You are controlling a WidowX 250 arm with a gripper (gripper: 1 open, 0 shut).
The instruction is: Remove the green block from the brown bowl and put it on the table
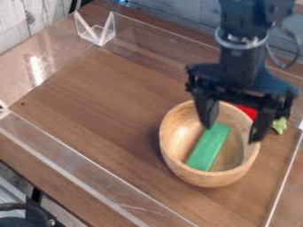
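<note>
So nothing is done yet: the green block point(211, 145) lies in the brown bowl point(178, 155), directly under the gripper point(235, 120), spread wide and empty; lift and table point(106, 97) placement remain.
</note>
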